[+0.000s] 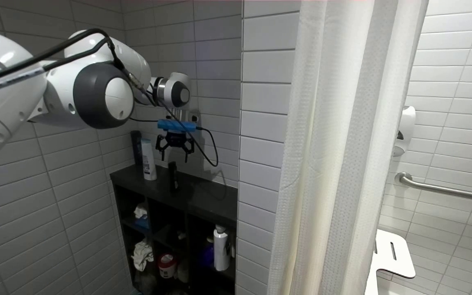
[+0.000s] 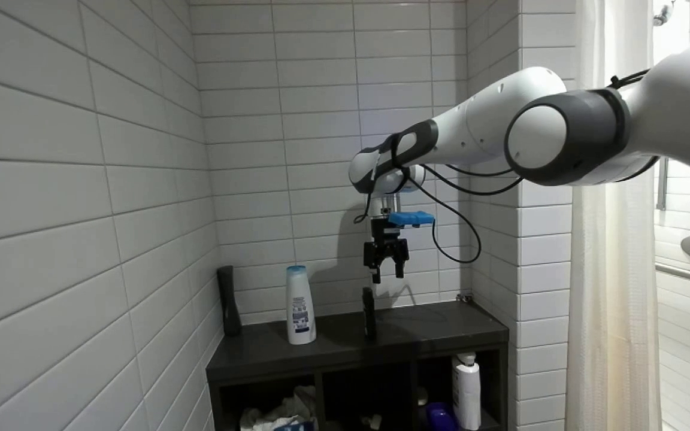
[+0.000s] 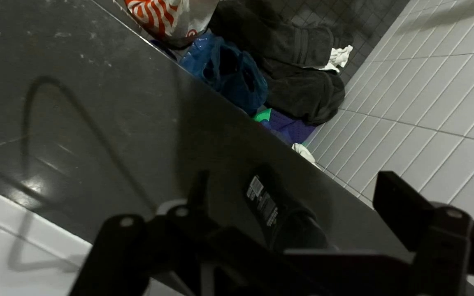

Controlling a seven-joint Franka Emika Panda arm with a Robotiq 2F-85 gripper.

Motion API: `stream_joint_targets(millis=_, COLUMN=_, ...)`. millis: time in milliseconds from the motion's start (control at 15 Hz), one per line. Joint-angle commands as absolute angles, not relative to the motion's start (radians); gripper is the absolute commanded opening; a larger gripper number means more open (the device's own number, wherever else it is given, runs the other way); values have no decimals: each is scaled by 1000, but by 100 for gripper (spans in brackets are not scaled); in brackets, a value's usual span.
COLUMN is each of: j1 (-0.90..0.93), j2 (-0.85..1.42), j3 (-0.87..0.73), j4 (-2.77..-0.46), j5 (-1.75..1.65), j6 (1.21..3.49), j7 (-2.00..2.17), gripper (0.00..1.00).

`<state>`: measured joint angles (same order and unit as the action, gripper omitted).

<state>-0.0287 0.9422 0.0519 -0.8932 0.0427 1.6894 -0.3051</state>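
My gripper [image 1: 174, 159] [image 2: 388, 279] points down above a black shelf top [image 1: 207, 194] [image 2: 447, 320] and is open and empty. A small black bottle [image 1: 173, 176] [image 2: 369, 314] stands upright on the shelf just below the fingers. In the wrist view the same bottle [image 3: 266, 205], with a pale printed label, shows between the spread fingers [image 3: 292, 181], which seem apart from it. A white bottle with a light blue cap [image 1: 148, 159] [image 2: 300, 308] stands beside it. A tall dark bottle [image 1: 136, 147] [image 2: 229, 302] stands in the corner by the wall.
Tiled walls [image 1: 217, 90] [image 2: 321, 90] stand behind and beside the shelf. A black cable [image 1: 217, 153] [image 2: 478, 239] loops out from the gripper. Cubbies below hold a white bottle [image 1: 221, 248] [image 2: 468, 392] and cloths. A blue bag [image 3: 237, 78] and dark towels [image 3: 294, 45] lie beyond the shelf edge.
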Motion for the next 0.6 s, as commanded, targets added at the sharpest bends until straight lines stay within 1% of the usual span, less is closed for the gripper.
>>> stream_joint_targets(millis=0, j1=-13, j2=967, j3=42, j4=-823, j5=19, j6=1682, j7=-311, gripper=100)
stream_joint_targets(millis=533, j1=0, j2=995, j3=37, j4=-764, j5=-44, j6=1741, j7=-354, gripper=100)
